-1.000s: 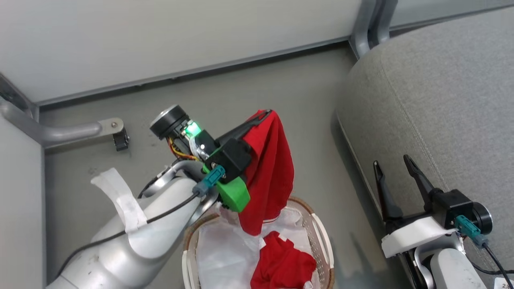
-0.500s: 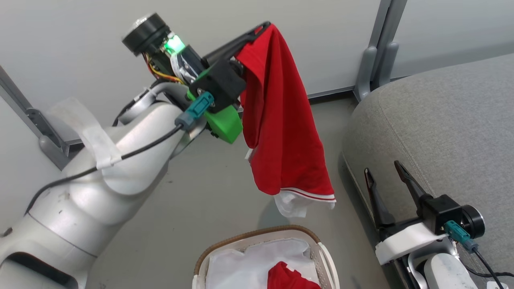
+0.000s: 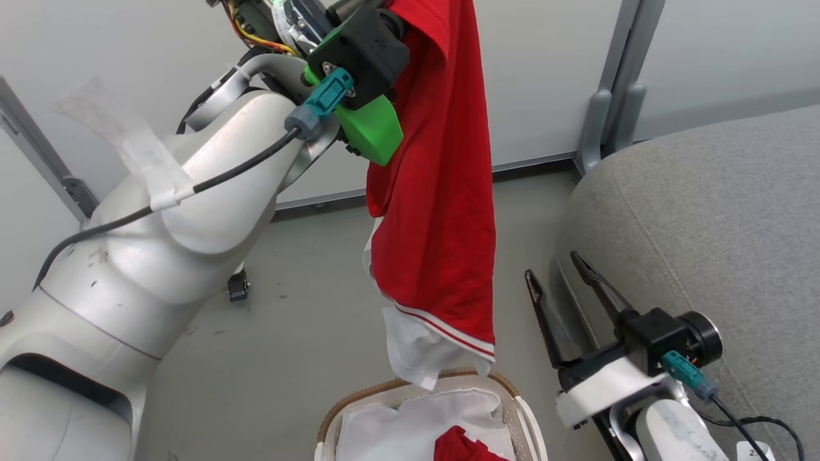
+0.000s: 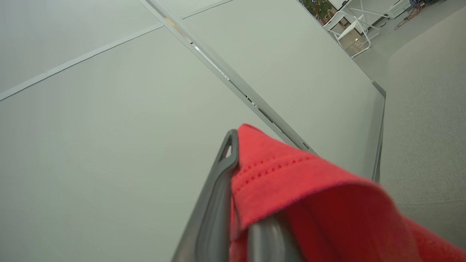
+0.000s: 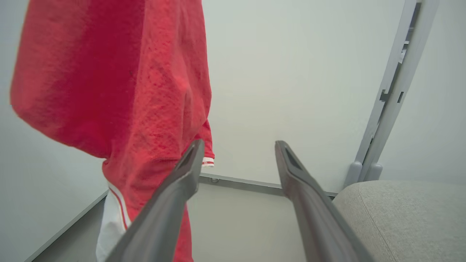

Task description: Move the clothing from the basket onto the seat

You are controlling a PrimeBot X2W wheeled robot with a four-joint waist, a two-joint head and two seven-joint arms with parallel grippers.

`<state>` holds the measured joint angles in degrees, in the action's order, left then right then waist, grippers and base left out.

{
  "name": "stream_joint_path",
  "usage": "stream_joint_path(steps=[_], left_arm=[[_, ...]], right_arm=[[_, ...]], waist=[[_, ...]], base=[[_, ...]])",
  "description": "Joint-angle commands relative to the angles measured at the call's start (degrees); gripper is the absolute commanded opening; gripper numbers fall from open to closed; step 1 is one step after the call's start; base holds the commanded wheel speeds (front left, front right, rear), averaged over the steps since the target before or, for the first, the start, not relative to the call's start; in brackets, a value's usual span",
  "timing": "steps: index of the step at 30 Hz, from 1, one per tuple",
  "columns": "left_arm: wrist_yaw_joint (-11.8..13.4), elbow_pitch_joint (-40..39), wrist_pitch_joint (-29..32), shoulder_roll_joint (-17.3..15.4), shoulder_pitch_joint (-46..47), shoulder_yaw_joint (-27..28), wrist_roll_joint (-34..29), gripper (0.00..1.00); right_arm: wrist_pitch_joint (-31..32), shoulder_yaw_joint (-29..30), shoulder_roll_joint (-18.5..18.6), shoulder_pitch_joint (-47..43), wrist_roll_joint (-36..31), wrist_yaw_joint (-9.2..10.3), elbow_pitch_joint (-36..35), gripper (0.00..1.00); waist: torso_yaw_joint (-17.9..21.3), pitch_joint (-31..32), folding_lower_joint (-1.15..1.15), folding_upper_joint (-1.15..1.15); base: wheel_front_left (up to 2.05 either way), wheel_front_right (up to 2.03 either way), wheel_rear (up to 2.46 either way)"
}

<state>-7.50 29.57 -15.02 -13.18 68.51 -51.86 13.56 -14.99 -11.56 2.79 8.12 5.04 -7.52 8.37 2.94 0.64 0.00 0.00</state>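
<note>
At far left the left arm (image 3: pixel 160 211) rises from the lower corner to the top edge; grey floor (image 3: pixel 301 346) lies beside it and a pale wall (image 3: pixel 115 51) behind; left gripper (image 4: pixel 235 156) sits high, fingers pinched shut on a top fold of the red garment (image 3: pixel 435 224); garment hangs straight down at centre, off the floor; its white-striped hem overlaps the basket (image 3: pixel 359 398) rim in the head view, cannot tell if touching; basket is cut by the bottom edge, white lining (image 3: pixel 397 429) inside, second red garment (image 3: pixel 458 446) bunched on it; a strip of floor separates cloth from right gripper (image 3: pixel 554 267); that gripper is low, fingers spread wide, just beside the seat (image 3: pixel 705 224) edge; grey post (image 3: pixel 615 89) stands behind the seat's rounded corner; seat lies right of the hanging garment, well apart.
</note>
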Motion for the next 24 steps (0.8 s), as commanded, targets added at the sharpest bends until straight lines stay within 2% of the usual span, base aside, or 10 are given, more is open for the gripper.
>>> stream_joint_path(steps=[1, 8, 19, 21, 22, 24], left_arm=[[0.08, -0.18, -0.19, 0.35, 1.32, -0.24, 0.5, 0.0], [0.07, -1.17, -0.2, 1.12, 2.76, -0.82, 1.2, 0.0], [0.07, -2.08, -0.14, 3.5, 2.9, -1.67, 2.23, 0.0], [0.07, -2.4, -0.14, 3.62, 2.34, -1.99, 2.56, 0.0], [0.07, -2.61, -0.15, 3.65, 1.95, -2.11, 2.75, 0.0], [0.07, -2.6, -0.14, 3.42, 0.97, -2.17, 3.32, 0.0]], right_arm=[[-0.3, -0.86, 0.23, 0.79, 0.41, 0.06, -0.2, 1.0], [-0.3, -2.32, 0.22, 4.82, -1.72, 0.06, 1.96, 1.0], [-0.3, -3.57, 0.2, 11.89, -3.64, 0.06, 9.18, 1.0], [-0.29, -3.54, 0.22, 12.83, -1.99, 0.06, 10.98, 0.28], [-0.3, -3.51, 0.2, 13.45, -1.32, 0.06, 11.43, 0.0], [-0.29, -3.88, 0.19, 13.84, -0.72, 0.06, 12.06, 0.0]], waist=[[-0.72, 0.37, 0.0, 0.0], [-2.24, 0.79, 0.0, 0.0], [-3.21, 1.32, 0.0, 0.0], [-3.41, 1.37, 0.0, 0.0], [-3.53, 1.35, 0.0, 0.0], [-3.74, 1.27, 0.0, 0.0]], base=[[0.0, 0.0, 0.0], [0.0, 0.0, 0.0], [0.0, 0.0, 0.0], [0.0, 0.0, 0.0], [0.0, 0.0, 0.0], [0.0, 0.0, 0.0]])
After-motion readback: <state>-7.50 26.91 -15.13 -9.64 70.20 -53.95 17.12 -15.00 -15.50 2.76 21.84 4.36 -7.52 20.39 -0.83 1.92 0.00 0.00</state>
